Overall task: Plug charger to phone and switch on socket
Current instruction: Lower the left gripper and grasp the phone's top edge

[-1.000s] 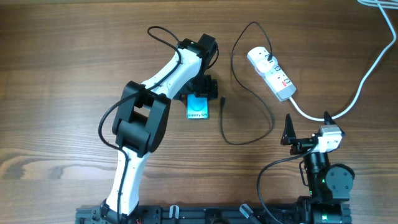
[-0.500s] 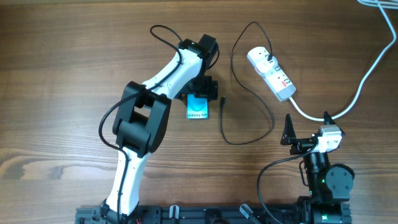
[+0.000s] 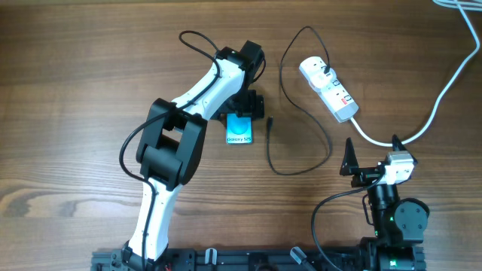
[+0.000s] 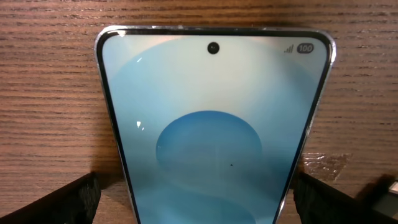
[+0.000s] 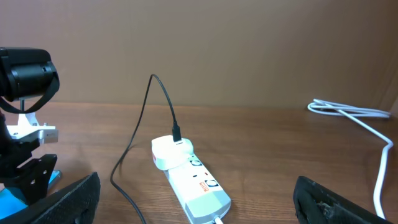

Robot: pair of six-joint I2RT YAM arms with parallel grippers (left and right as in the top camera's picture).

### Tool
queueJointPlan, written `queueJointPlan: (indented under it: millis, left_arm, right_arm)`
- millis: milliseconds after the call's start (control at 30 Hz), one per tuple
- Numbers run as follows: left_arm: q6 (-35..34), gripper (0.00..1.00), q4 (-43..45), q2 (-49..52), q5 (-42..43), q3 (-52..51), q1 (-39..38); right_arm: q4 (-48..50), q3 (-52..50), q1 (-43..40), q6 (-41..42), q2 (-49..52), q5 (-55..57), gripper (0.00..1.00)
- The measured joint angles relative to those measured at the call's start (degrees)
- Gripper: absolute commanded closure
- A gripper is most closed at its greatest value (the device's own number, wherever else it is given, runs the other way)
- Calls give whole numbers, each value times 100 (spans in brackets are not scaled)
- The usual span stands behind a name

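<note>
The left claw [image 4: 195, 200] is spread wide, one finger on each side of the phone [image 4: 211, 118]. It has a pale cyan screen with a darker round shape, and lies flat on the wooden worktop [image 4: 50, 74] between the fingers.

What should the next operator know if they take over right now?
Left end effector: open, straddling the phone, which lies flat with its screen lit.
Right end effector: open, empty, near its base.
Charger runs from the socket; its plug tip lies on the table beside the phone, unconnected.
Done: nothing yet.
Left: push plug tip into phone, switch socket on; switch state unreadable from here.
</note>
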Motion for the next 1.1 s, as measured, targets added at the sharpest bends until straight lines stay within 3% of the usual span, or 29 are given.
queueJointPlan:
  millis: [600,667,700,1100]
  left_arm:
    - [-4,0,4,0,-2,0,-17]
    - [-7,3,15,0,-4,0,-39]
    - [-9,10,20,0,-7,0,-44]
    - [-98,30,22,-2,2,0,-50]
  right_arm:
    - [0,0,0,0,0,0,0]
    - [0,0,0,0,0,-2,0]
    - [0,0,0,0,0,0,0]
    - [0,0,0,0,0,0,0]
